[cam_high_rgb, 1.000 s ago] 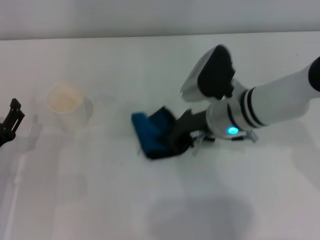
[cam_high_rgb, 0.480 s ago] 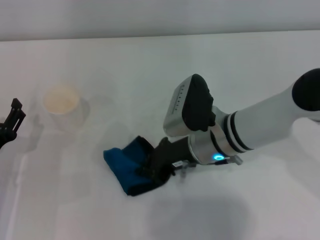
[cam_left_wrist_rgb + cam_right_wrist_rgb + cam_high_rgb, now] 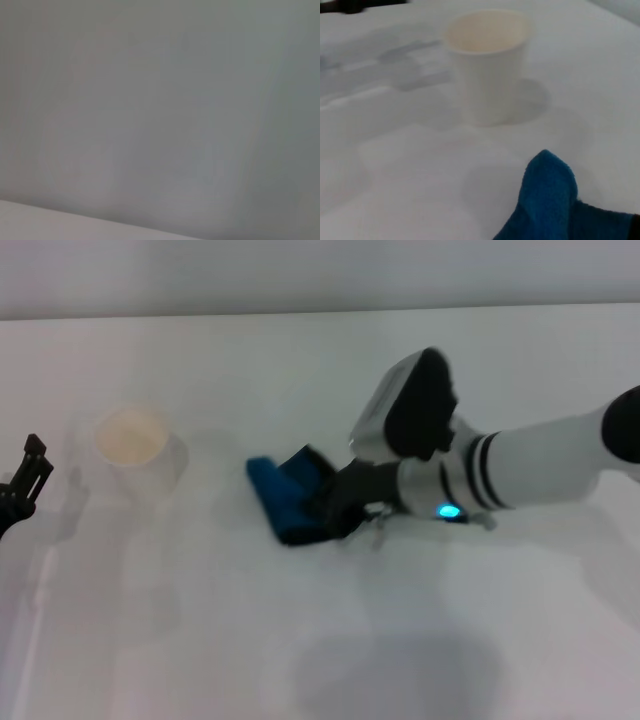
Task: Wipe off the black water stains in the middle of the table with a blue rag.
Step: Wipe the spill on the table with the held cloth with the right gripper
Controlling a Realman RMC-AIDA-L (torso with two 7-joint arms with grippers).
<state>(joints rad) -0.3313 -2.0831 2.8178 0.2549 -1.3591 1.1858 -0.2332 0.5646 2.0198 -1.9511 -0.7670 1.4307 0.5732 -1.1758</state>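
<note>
Two arms are showing in my head view. My right claw (image 3: 335, 508) is sitting low near the middle of the white worktop (image 3: 320, 640), and it is clamped on the blue rag (image 3: 290, 495). I am pressing the rag flat on the worktop, and its free end is sticking out toward my left side. A little blue light is glowing on the right wrist. I am not seeing any black water stains beside the rag; I cannot tell if one is lying under it. A white cup (image 3: 135, 450) is standing upright on my left, well apart from the rag. My left claw (image 3: 22, 485) is waiting at the far left edge, away from the cup, and its two dark fingers are standing a little apart with nothing between them.

My left wrist view is showing only a plain grey wall and a thin strip of pale surface along one edge.

My right wrist view is looking across the worktop (image 3: 395, 175). The blue rag (image 3: 547, 200) is filling the near corner, and the cup (image 3: 487, 65) is standing upright farther off, not touching the rag.
</note>
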